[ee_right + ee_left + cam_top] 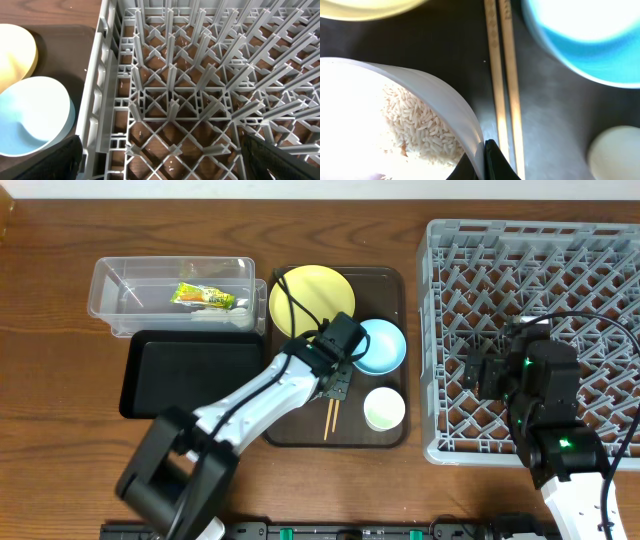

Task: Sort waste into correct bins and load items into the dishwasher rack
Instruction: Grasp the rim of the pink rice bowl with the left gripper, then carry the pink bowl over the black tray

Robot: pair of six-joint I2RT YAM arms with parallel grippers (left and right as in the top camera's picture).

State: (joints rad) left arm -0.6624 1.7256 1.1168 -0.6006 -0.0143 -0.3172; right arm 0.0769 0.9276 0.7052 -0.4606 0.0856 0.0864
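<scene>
My left gripper [338, 380] is shut on the rim of the white bowl [395, 100], one finger inside and one outside. The bowl holds loose rice grains [420, 125]; the overhead view hides it under my arm. Beside it on the brown serving tray [392, 280] lie the wooden chopsticks [502, 75], the light blue bowl [382, 345], the yellow plate [310, 300] and the small white cup [384, 408]. The snack wrapper [205, 297] lies in the clear tub [170, 275]. My right gripper [167, 160] hangs open over the grey dishwasher rack [530, 240], holding nothing.
The shallow black tray [190, 370] sits in front of the clear tub, left of the serving tray. The rack's left wall [100, 90] stands close to the blue bowl [30, 115]. Bare wooden table lies along the far edge and at the left.
</scene>
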